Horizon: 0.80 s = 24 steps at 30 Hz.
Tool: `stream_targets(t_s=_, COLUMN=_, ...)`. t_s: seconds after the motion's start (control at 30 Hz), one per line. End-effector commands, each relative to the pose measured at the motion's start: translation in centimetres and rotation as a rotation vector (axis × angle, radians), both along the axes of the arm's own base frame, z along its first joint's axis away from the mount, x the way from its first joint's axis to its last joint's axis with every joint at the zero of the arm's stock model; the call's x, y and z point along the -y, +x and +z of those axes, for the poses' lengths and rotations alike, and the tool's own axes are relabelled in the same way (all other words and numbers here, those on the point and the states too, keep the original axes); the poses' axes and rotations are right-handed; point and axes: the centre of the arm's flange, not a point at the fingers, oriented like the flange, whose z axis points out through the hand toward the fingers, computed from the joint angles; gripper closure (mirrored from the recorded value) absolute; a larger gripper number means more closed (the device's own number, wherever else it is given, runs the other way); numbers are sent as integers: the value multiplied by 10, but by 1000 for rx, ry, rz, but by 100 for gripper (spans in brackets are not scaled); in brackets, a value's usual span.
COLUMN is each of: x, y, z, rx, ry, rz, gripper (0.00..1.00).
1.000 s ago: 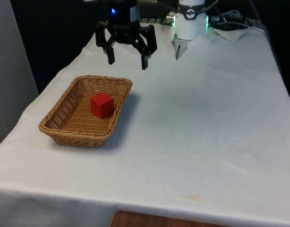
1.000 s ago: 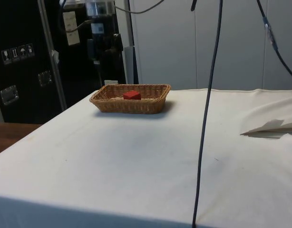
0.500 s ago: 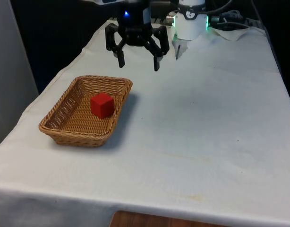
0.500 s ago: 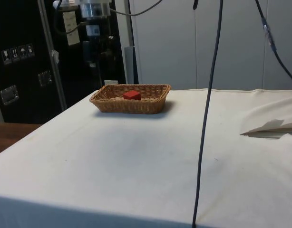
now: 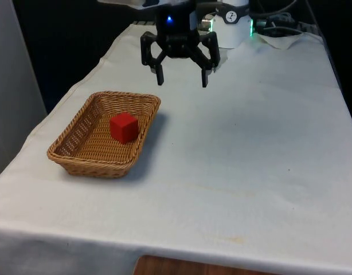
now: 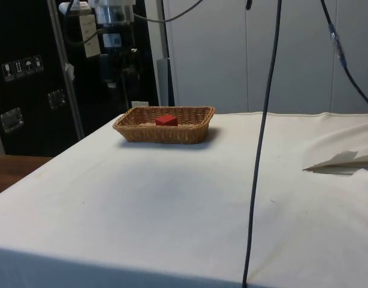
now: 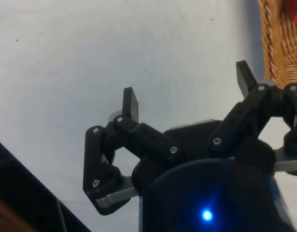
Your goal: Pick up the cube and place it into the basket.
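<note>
A red cube [image 5: 124, 126] lies inside the wicker basket [image 5: 67, 149] on the front view's left; from the side I see the cube [image 6: 166, 120] above the basket's rim [image 6: 142, 128]. My gripper [image 5: 183, 80] hangs open and empty above the cloth, beyond the basket's far right corner. From the side, the gripper [image 6: 116, 72] sits high against the dark cabinets. In the wrist view the gripper [image 7: 187, 94] stands wide apart over white cloth, with the basket's edge [image 7: 274, 43] and a bit of the red cube [image 7: 296, 12] beside it.
A crumpled fold of cloth [image 6: 346, 161] lies near the table's edge in the side view. A dark cable [image 6: 262, 138] hangs down in front of that camera. White cloth stretches on the front view's right [image 5: 268, 149].
The open gripper has moved towards the front view's right, away from above the basket's far edge. The cube and basket have stayed put.
</note>
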Motion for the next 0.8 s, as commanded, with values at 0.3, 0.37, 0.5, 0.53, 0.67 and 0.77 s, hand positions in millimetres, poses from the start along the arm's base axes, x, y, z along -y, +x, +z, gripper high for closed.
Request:
stream_targets(t_s=0.3, x=-19, y=1, z=-1, rx=-1, ry=13, rz=58, gripper=0)
stream_targets(t_s=0.37, x=-23, y=1, z=0, rx=0, ry=15, rz=69, gripper=0)
stream_targets(t_s=0.5, x=-32, y=2, z=-2, rx=-1, ry=23, rz=93, gripper=0)
stream_targets(t_s=0.53, x=-33, y=2, z=-2, rx=0, ry=24, rz=99, gripper=0)
stream_targets(t_s=0.67, x=-34, y=2, z=-2, rx=0, ry=25, rz=106, gripper=0)
stream_targets(t_s=0.77, x=-38, y=2, z=-3, rx=0, ry=27, rz=112, gripper=0)
